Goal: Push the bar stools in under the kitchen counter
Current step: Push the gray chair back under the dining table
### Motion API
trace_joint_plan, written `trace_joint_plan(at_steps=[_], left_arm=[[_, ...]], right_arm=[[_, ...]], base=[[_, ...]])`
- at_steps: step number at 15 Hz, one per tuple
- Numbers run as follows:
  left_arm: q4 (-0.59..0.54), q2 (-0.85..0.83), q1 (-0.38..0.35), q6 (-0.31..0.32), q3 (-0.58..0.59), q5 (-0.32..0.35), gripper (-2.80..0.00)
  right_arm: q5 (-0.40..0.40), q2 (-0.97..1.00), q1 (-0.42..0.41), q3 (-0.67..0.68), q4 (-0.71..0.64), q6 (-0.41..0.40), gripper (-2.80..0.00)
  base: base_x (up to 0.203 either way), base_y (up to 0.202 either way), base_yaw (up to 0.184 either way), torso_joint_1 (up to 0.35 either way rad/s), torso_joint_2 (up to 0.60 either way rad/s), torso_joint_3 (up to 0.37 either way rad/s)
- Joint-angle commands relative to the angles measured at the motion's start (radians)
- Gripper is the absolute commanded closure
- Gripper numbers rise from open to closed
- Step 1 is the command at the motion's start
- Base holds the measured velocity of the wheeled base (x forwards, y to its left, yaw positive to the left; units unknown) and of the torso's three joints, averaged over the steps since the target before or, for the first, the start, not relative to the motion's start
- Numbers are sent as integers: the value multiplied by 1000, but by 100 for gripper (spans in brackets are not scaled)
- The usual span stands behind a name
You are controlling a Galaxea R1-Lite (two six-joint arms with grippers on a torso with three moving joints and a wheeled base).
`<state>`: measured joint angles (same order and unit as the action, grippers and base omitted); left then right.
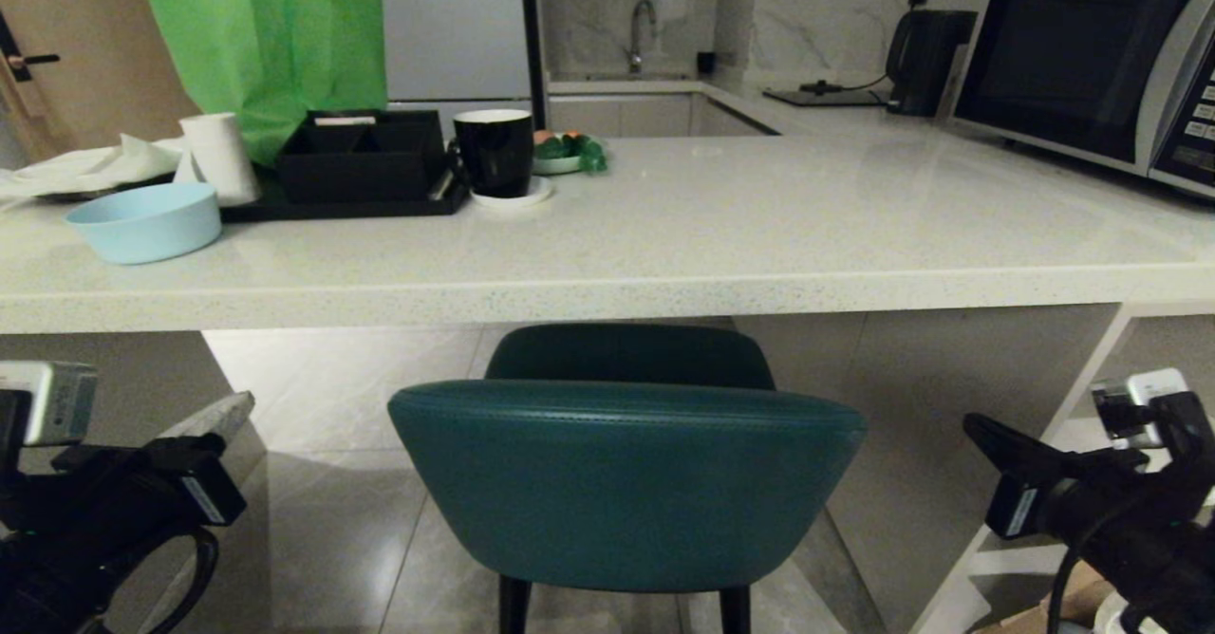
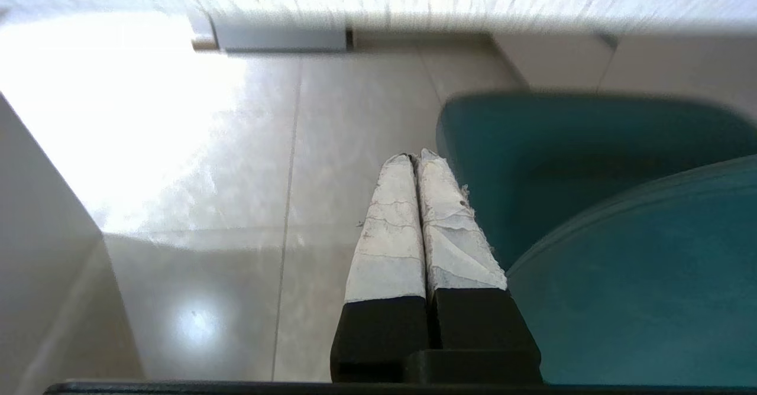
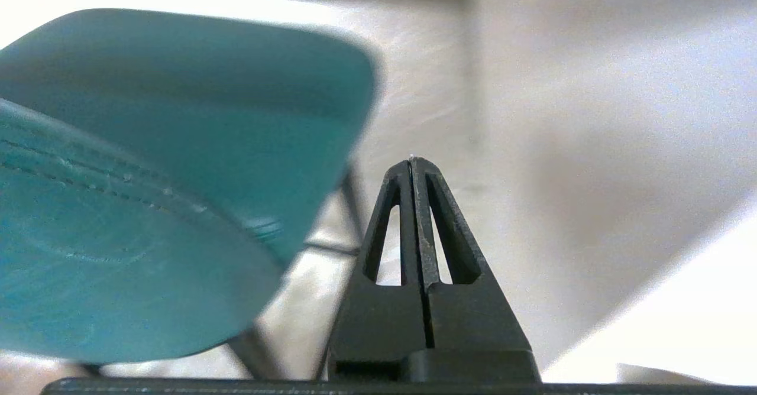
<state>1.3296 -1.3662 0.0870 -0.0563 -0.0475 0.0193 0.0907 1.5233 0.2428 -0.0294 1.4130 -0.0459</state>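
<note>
While the teal stool (image 1: pixel 622 482) stood squarely before me, its curved back faced me and its seat (image 1: pixel 628 354) reached forward under the thick front edge of the kitchen counter (image 1: pixel 607 278), so the stool pointed straight in at the worktop. The back's long axis ran side to side, level with the counter's edge, and its thin black legs (image 1: pixel 514 606) stood on the pale tiled floor (image 1: pixel 332 397). Only this one stool showed.

My left pincer (image 2: pixel 416 157) hung low to the stool's left, its white-wrapped fingers (image 2: pixel 390 229) pressed flat together and pinching nothing, just beside the back's rim but apart from it. My right pincer (image 3: pixel 414 159) sat low on the stool's right, its black fingers likewise pressed together on nothing, clear of the upholstery.

On the worktop stood a pale blue bowl (image 1: pixel 144 221), a black mug (image 1: pixel 494 152) and a microwave (image 1: pixel 1092 55).
</note>
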Motion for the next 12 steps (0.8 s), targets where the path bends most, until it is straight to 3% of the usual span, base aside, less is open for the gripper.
trace_joint_plan(at_steps=[1, 4, 6, 8, 12], left_arm=[[-192, 267, -2, -1, -44, -4, 0], [-745, 630, 5, -24, -192, -3, 0], [-1017, 815, 0, -42, -285, -3, 0], [-1127, 942, -41, -32, -327, -13, 0], [-1240, 1150, -103, 19, -289, -7, 0]], right_arm=[[38, -198, 1, 0, -65, -14, 0], [74, -505, -1, -70, -390, -37, 0], [84, -699, -30, -153, -658, -45, 0], [89, -852, -92, -199, -820, -70, 0], [77, -1198, -166, -263, -1195, -106, 0]], base=[[0, 0, 0, 0, 0, 0], [0, 0, 0, 0, 0, 0], [0, 0, 0, 0, 0, 0], [0, 0, 0, 0, 0, 0], [0, 0, 0, 0, 0, 0]])
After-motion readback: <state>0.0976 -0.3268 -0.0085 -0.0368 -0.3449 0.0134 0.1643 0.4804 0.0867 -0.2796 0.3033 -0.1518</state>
